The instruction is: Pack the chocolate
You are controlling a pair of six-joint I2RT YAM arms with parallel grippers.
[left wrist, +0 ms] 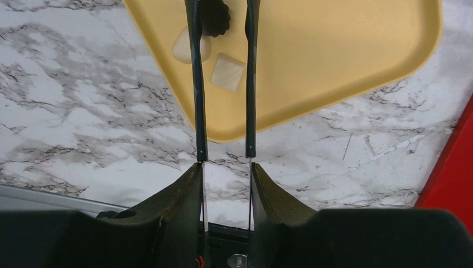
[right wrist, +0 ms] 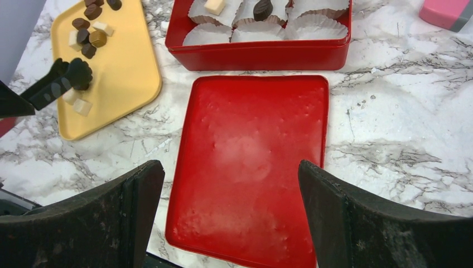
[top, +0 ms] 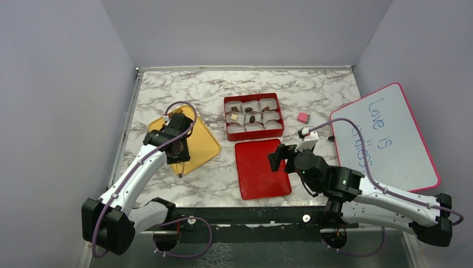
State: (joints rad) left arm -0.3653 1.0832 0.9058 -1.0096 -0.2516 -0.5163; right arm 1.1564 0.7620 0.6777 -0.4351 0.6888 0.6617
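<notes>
Left gripper (right wrist: 78, 75): fingers narrow, empty, above one dark round chocolate (left wrist: 215, 17), low over the yellow tray (top: 203, 142). Cream cubes (left wrist: 227, 72) lie just beside it.
Right gripper (right wrist: 228, 195): fingers wide, empty, above the red lid (top: 261, 167).
Handling: lift straight up clear of the neighbours, then carry to an empty cup in the red box (top: 254, 134).

On my tabletop (top: 167, 95), the tray (top: 206, 146) sits left of centre with chocolate (left wrist: 227, 71) on it. The box (top: 254, 135) lies at upper centre, more chocolate inside. The lid (top: 261, 170) is just below it, a block (top: 303, 117) to its right, the board (top: 390, 139) far right.
</notes>
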